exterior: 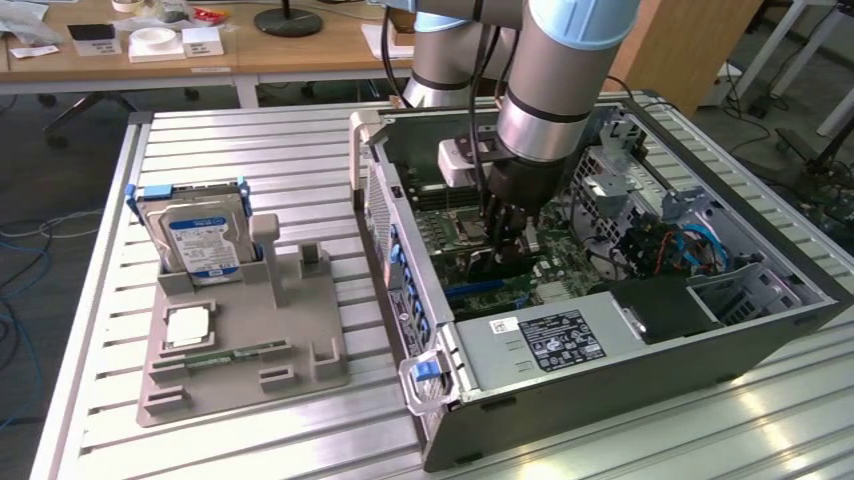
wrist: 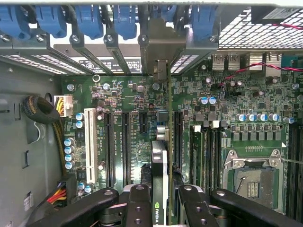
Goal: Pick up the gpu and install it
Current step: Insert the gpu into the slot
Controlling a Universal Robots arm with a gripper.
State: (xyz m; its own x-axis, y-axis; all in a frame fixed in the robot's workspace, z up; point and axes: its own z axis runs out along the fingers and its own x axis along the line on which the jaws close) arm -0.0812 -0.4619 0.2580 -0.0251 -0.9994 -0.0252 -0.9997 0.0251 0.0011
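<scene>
The gpu point(wrist: 159, 177) stands on edge between my fingers, a thin dark card with a black cooler and a green logo, and its metal end bracket point(wrist: 160, 52) reaches the slot openings in the case's rear wall. My gripper point(wrist: 163, 205) is shut on the card, which stands over the green motherboard point(wrist: 128, 94) in line with a long black slot. In the exterior view my gripper point(exterior: 505, 252) reaches down into the open computer case point(exterior: 601, 390), with the dark gpu point(exterior: 499, 270) just below its fingertips.
A grey holder point(exterior: 300, 330) on the exterior view's left carries a silver hard drive point(exterior: 200, 235), a square chip point(exterior: 187, 325) and a green memory stick point(exterior: 227, 355). Inside the case are the processor socket point(wrist: 251, 182), blue bracket latches point(wrist: 90, 19) and a cable bundle point(wrist: 40, 109).
</scene>
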